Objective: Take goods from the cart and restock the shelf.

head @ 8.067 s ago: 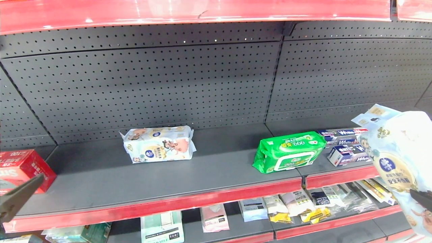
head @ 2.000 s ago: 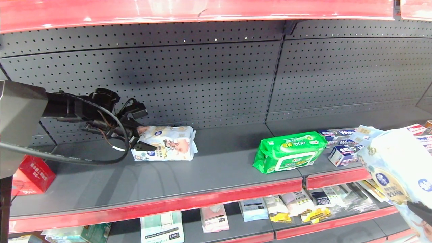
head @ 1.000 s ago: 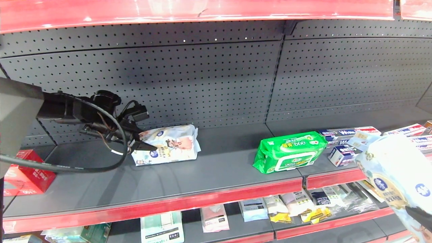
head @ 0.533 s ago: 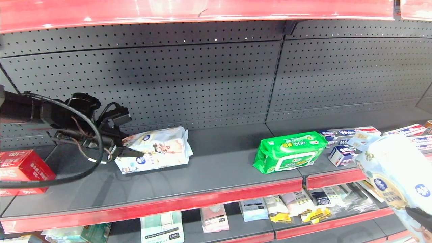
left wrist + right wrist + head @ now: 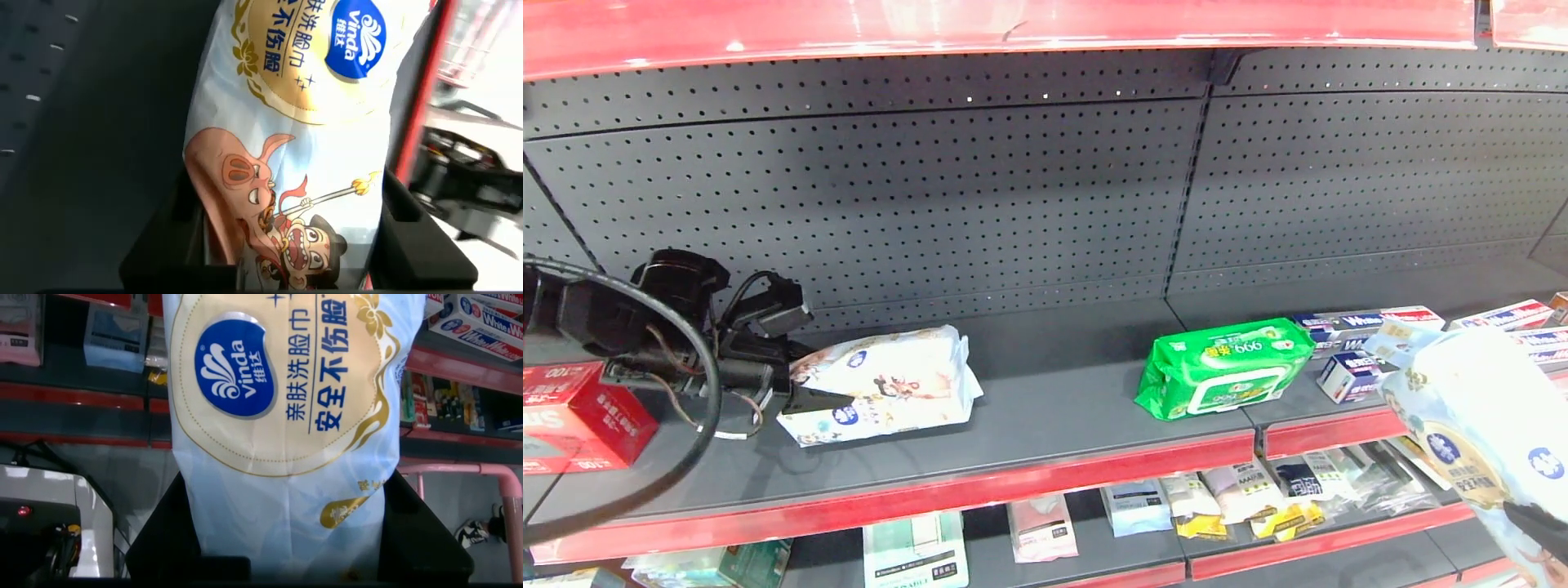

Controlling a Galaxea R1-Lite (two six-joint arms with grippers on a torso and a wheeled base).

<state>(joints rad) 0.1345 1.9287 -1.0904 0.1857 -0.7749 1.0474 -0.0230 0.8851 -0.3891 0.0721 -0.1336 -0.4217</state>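
Note:
A white cartoon-printed wipes pack (image 5: 882, 384) lies tilted on the grey shelf (image 5: 1054, 400), left of centre. My left gripper (image 5: 796, 390) is shut on its left end; the left wrist view has the pack (image 5: 286, 139) squeezed between both black fingers (image 5: 172, 237). A second, matching wipes pack (image 5: 1486, 416) hangs in front of the shelf at the far right, below shelf level. My right gripper (image 5: 1535, 523) is shut on its lower end, and the right wrist view has this pack (image 5: 282, 400) between the fingers (image 5: 172, 531).
A green wipes pack (image 5: 1221, 367) lies on the shelf right of centre, with toothpaste boxes (image 5: 1364, 347) beyond it. A red box (image 5: 580, 416) sits at the shelf's far left. Pegboard backs the shelf. Small packets (image 5: 1225, 490) fill the lower shelf.
My left arm came in, shut on the shelf's cartoon pack and has dragged it left and toward the front edge, tilting it. The right pack has sunk slightly and now holds still.

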